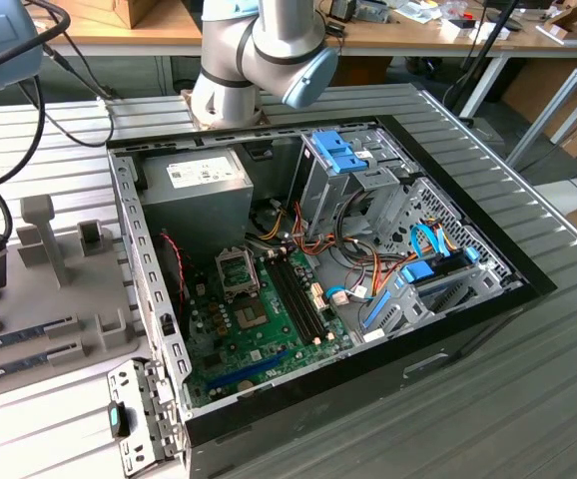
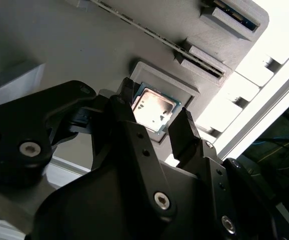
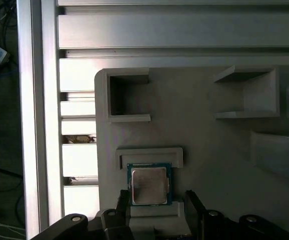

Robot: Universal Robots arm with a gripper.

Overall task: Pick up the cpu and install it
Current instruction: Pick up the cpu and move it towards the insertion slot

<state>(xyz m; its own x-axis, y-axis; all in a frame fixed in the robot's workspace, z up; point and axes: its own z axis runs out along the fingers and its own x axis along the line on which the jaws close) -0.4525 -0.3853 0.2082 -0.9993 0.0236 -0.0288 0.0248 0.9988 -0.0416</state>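
A ribbed aluminium table point(image 3: 184, 50) carries a grey holder tray point(image 3: 209, 135), and the cpu point(image 3: 149, 184) lies flat in a shallow pocket of it, not yet lifted. My gripper point(image 3: 158, 202) hangs just over the chip, fingers spread to either side and holding nothing. I judge this the pick-up stage, and it calls for a centred, level squeeze on the chip's edges.

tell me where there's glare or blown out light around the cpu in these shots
Second wrist view: the cpu top glares almost white, the claw straddling it is dark, and the aluminium rails are blown out. First wrist view: the cpu shows only a soft sheen; the aluminium rails beside its grey holder are overexposed. Exterior view: even light, no strong glare on the computer case.
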